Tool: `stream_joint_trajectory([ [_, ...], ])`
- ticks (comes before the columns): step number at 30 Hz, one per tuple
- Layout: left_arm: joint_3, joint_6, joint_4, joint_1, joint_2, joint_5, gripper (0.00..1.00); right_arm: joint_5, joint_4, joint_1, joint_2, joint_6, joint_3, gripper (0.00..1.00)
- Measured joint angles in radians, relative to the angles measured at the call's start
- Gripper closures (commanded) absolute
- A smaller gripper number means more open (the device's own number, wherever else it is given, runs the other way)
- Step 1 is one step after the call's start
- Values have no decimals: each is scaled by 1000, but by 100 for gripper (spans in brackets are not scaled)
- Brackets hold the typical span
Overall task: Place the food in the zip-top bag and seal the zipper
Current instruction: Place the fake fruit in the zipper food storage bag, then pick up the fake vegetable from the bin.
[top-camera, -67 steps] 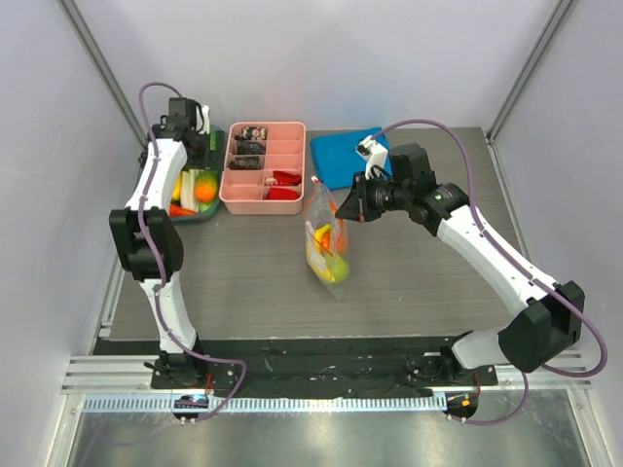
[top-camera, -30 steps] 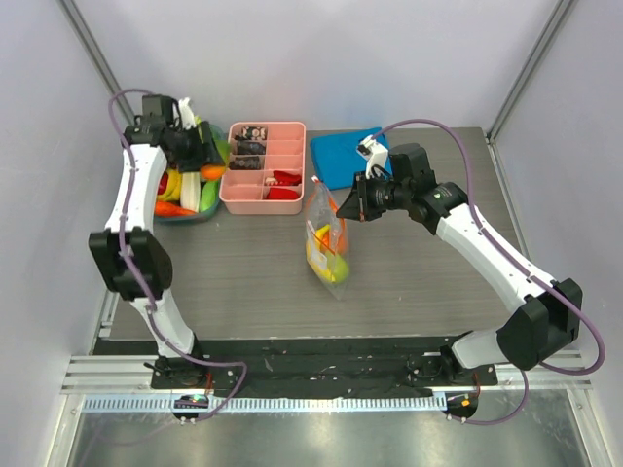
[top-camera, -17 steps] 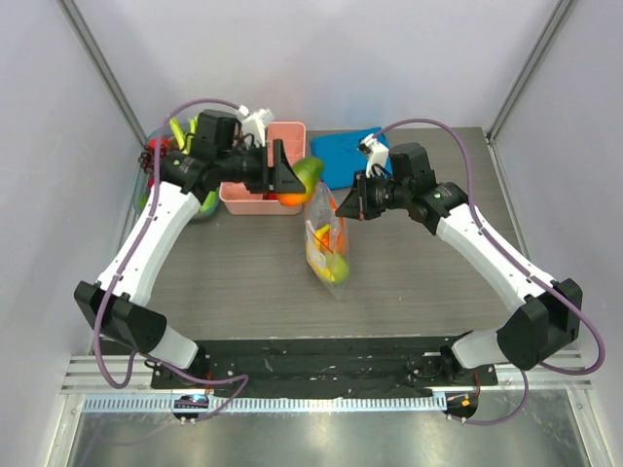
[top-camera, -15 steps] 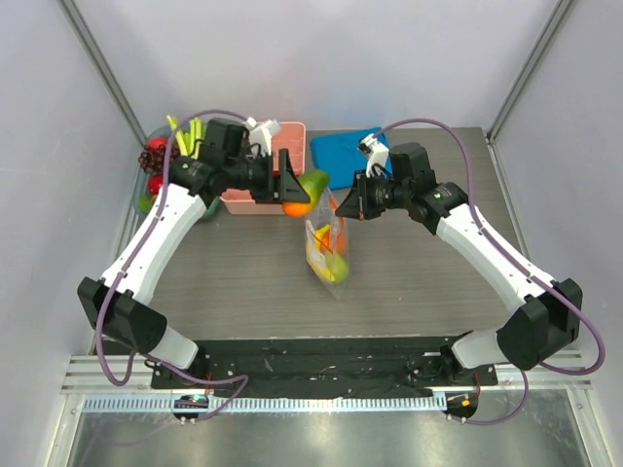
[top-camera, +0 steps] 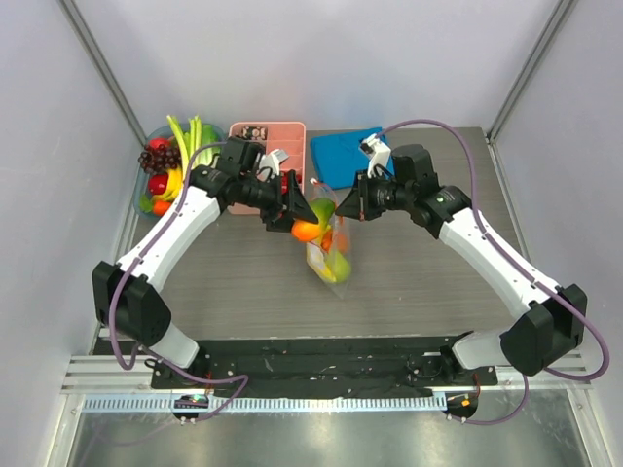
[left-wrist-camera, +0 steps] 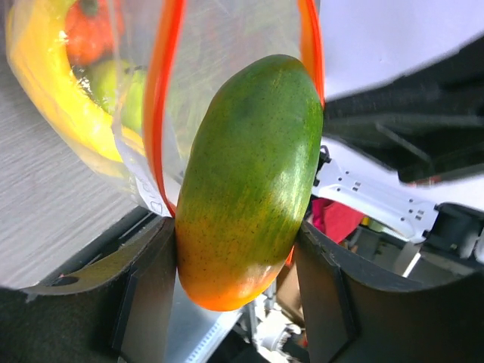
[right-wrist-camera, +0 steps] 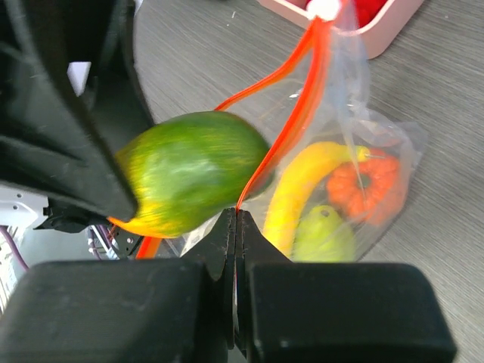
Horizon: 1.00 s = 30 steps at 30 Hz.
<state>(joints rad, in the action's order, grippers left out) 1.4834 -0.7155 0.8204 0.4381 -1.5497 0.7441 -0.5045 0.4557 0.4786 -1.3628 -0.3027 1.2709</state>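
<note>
The left arm reaches from its base across the table to the zip-top bag. The left pincer is clamped round a green-orange mango that sits in the bag's open mouth. The right arm bends in from the bag's other side. The right pincer, pressed together, pinches the zipper and holds the bag upright. A banana lies inside the bag.

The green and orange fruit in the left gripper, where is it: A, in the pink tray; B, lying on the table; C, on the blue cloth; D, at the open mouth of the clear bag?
D: the left gripper holds the fruit against the zipper rim of the zip-top bag, which the right gripper pinches.
</note>
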Motion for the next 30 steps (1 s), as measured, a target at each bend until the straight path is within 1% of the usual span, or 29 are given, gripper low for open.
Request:
stream_joint_trajectory([
  [2,9,-25,0,0,-23,2,20,-2,-8,9,2,1,-6,99],
  [3,22,-39,3,0,-40,2,12,-3,-11,15,3,1,-9,99],
  [6,70,-63,-4,0,-85,3,1,-4,-15,27,4,1,-11,99],
  [7,82,-68,-6,0,-90,3,0,-4,-15,29,4,1,-11,99],
  [12,145,-62,-19,-18,-90,10,0,-3,-14,30,6,5,-12,99],
  [15,157,-37,-32,-74,-76,6,0,-2,-14,30,13,11,-12,99],
  [17,154,-6,-48,-155,-55,-8,0,-2,-14,30,16,13,-12,99],
  [19,142,53,-71,-264,-23,-33,0,-2,-13,30,22,16,-13,99],
  [21,137,121,-63,-370,11,-87,0,-2,-13,30,26,21,-15,99],
  [23,140,228,-40,-502,42,-160,0,-3,-13,30,31,29,-21,99],
  [24,145,262,-28,-544,47,-193,0,-3,-14,30,31,32,-24,99],
  [25,150,305,-14,-584,50,-233,2,-3,-13,30,31,35,-26,99],
  [26,151,349,-4,-621,51,-272,14,-3,-14,30,31,38,-28,99],
  [27,151,377,7,-642,49,-304,18,-3,-14,30,31,39,-30,99],
  [30,152,428,46,-711,11,-425,25,-4,-14,30,31,42,-32,99],
])
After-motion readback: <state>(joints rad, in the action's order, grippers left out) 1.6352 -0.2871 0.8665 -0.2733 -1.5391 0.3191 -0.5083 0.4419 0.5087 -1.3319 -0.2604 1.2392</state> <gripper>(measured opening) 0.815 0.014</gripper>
